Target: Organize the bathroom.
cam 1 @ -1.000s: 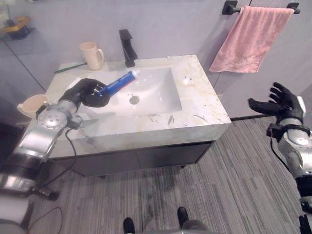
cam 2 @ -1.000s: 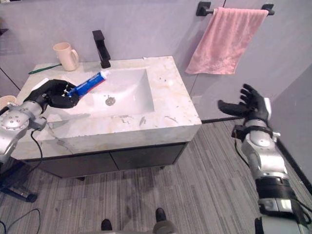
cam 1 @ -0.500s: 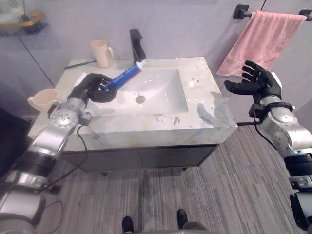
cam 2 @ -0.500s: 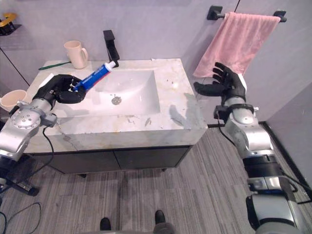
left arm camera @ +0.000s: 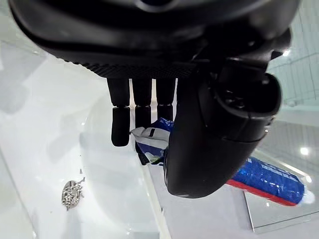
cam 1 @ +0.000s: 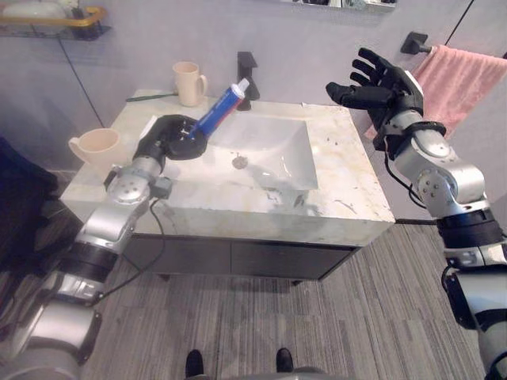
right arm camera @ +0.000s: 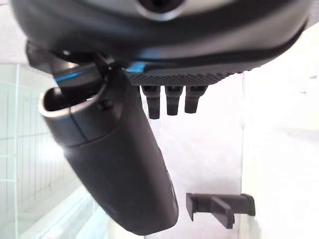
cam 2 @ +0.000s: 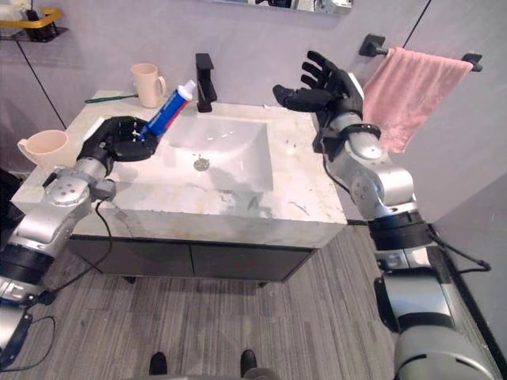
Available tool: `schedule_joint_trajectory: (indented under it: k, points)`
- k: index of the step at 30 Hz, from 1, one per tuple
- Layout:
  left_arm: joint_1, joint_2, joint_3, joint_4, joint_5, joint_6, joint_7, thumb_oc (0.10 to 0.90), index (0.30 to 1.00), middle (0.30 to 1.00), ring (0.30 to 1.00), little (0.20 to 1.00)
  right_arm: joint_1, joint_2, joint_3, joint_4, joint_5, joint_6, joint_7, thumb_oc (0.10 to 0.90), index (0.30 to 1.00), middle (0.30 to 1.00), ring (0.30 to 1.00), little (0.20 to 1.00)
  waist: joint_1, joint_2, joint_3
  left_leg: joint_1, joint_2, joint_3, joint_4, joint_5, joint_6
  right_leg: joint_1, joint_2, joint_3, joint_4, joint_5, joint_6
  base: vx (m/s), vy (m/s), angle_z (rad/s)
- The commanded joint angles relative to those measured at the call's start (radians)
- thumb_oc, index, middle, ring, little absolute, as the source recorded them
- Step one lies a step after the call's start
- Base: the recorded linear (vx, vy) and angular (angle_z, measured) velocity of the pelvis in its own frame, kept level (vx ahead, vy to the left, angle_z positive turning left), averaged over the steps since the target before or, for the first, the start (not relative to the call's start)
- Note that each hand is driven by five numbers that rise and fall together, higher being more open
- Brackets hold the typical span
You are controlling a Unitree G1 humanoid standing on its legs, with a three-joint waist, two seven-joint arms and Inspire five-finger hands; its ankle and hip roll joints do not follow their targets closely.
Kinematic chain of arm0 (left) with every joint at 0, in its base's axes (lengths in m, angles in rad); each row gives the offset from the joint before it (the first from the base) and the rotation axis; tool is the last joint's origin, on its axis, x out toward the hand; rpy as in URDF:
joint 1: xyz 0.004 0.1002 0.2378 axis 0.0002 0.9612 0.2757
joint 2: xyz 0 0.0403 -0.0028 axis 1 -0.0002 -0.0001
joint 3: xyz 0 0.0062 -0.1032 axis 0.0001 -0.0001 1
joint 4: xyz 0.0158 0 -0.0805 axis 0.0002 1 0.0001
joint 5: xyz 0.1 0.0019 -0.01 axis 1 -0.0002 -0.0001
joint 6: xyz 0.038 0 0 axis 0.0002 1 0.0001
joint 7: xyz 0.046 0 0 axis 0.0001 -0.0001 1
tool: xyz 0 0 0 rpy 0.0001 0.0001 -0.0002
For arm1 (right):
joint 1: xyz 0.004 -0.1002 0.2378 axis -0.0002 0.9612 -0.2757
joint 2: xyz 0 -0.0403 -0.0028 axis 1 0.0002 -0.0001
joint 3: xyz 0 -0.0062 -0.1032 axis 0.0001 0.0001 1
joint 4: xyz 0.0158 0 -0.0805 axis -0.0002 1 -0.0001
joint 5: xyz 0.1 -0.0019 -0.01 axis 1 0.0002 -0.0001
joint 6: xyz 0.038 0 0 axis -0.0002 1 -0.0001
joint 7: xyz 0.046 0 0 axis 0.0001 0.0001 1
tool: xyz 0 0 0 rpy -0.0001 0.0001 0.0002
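Two cups [cam 1: 188,82] [cam 1: 97,146] flanking left hand [cam 1: 170,137], fingers round toothpaste tube [cam 1: 222,110]; right hand [cam 1: 372,81] fingers wide.

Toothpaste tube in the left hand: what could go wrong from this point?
The left hand grips the toothpaste tube by its lower end only, so the tube could pivot or slip into the sink. Its cap end points toward the black faucet and may knock it if swung that way. The right hand is open, raised above the counter's far right side; lowering it carelessly might strike the counter.
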Motion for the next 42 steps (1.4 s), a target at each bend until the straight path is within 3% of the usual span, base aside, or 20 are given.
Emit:
schedule_joint_trajectory:
  k: [1, 11, 18, 25, 29, 42]
  points:
    - [-0.231, 0.017, -0.018, -0.007, 0.033, -0.141, 0.039, 0.4, 0.3, 0.3, 0.3, 0.3, -0.114, -0.03, 0.037, -0.023, 0.022, -0.055, 0.009, 0.8, 0.9, 0.9, 0.9, 0.9, 0.006, 0.033, -0.191, 0.028, 0.092, 0.035, -0.001, -0.014, -0.01, -0.011, -0.028, 0.02, -0.004, -0.041, 0.031, 0.0, 0.0, 0.0]
    - [-0.301, 0.044, -0.029, -0.012, 0.008, -0.126, 0.047, 0.4, 0.3, 0.3, 0.3, 0.3, -0.091, 0.004, 0.039, -0.006, 0.014, -0.018, 0.028, 0.8, 0.9, 0.9, 0.9, 0.9, 0.002, 0.043, -0.201, 0.035, 0.095, 0.042, -0.001, -0.016, -0.012, -0.006, -0.03, 0.02, -0.006, -0.043, 0.032, 0.0, 0.0, 0.0]
    - [-0.288, 0.013, -0.033, -0.017, 0.014, -0.104, 0.04, 0.4, 0.3, 0.3, 0.3, 0.3, -0.086, 0.078, 0.032, -0.02, 0.161, -0.019, 0.047, 0.8, 0.9, 0.9, 0.9, 0.9, 0.005, 0.046, -0.198, 0.039, 0.095, 0.042, -0.001, -0.017, -0.011, -0.004, -0.029, 0.018, -0.006, -0.044, 0.031, 0.0, 0.0, 0.0]
    - [-0.28, -0.042, -0.064, 0.007, 0.015, -0.112, 0.046, 0.4, 0.3, 0.3, 0.3, 0.3, -0.111, 0.191, 0.04, -0.056, 0.356, -0.078, 0.047, 0.8, 0.9, 0.9, 0.9, 0.9, 0.015, 0.043, -0.201, 0.041, 0.096, 0.039, -0.001, -0.016, -0.009, 0.001, -0.031, 0.013, -0.007, -0.043, 0.031, 0.0, 0.0, 0.0]
    - [-0.275, -0.069, -0.073, 0.027, 0.029, -0.124, 0.043, 0.4, 0.3, 0.3, 0.3, 0.3, -0.125, 0.225, 0.026, -0.079, 0.395, -0.108, 0.031, 0.8, 0.9, 0.9, 0.9, 0.9, 0.017, 0.039, -0.208, 0.041, 0.094, 0.037, -0.001, -0.017, -0.007, 0.0, -0.03, 0.014, -0.007, -0.042, 0.033, 0.01, 0.002, 0.0]
    - [-0.276, -0.084, -0.086, 0.057, 0.035, -0.118, 0.029, 0.4, 0.3, 0.3, 0.3, 0.3, -0.154, 0.26, 0.009, -0.104, 0.495, -0.106, 0.039, 0.8, 0.9, 0.9, 0.9, 0.9, 0.021, 0.034, -0.225, 0.043, 0.094, 0.042, -0.001, -0.017, -0.003, 0.001, -0.029, 0.014, -0.007, -0.04, 0.035, 0.0, 0.001, 0.0]
